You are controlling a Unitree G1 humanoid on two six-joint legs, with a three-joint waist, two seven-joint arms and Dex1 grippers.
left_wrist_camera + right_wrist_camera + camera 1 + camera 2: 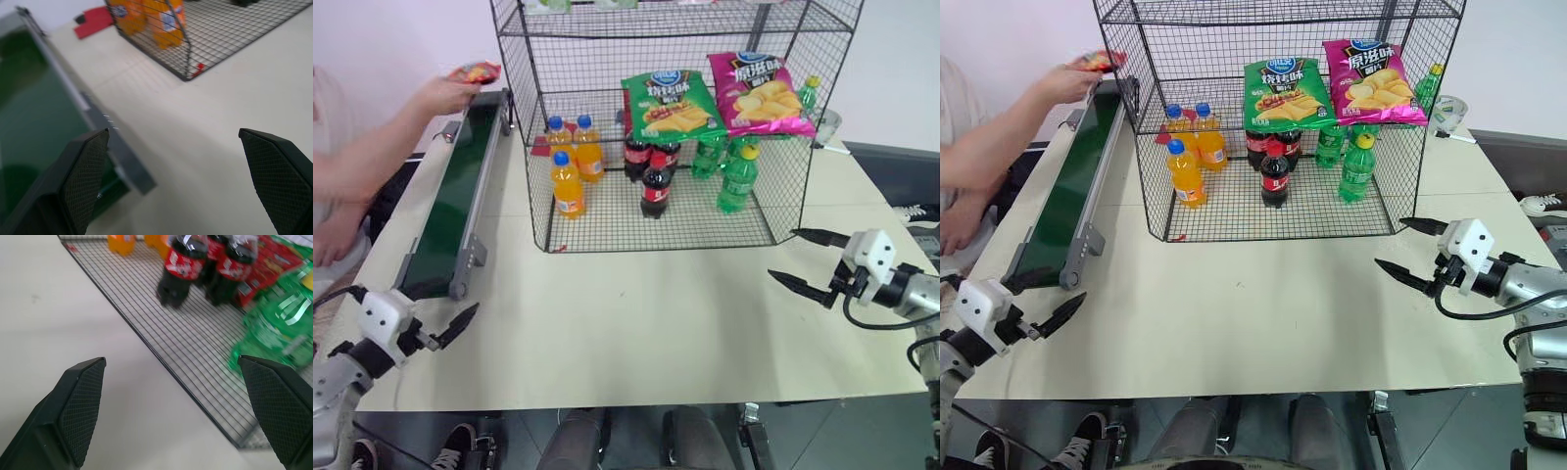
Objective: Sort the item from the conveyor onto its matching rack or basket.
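Left eye view: the item (476, 71), a red chip bag, is held in a person's hand (445, 95) at the far end of the conveyor (460, 201), at about eleven o'clock of the scene, and it cannot be told whether it already touches the belt. The step in hand is judged to be the wait for delivery; nothing has yet been picked by the robot. The left hand (450, 331) is held low at about eight o'clock, just beside the near end of the conveyor, pointed forward and roughly level, its two black fingers spread wide apart and empty, as is confirmed in the left wrist view. The right hand (808, 262) is posed at about four o'clock, near the front right corner of the rack (675, 211), aimed inward toward the middle of the counter (636, 323), its fingers likewise wide apart with nothing between them. The next move is judged to call for the bag being carried down the belt within reach, then a grasp by the left hand, which is nearer, and a placement on the shelf where the green bag (672, 104) and pink bag (761, 92) already lie.
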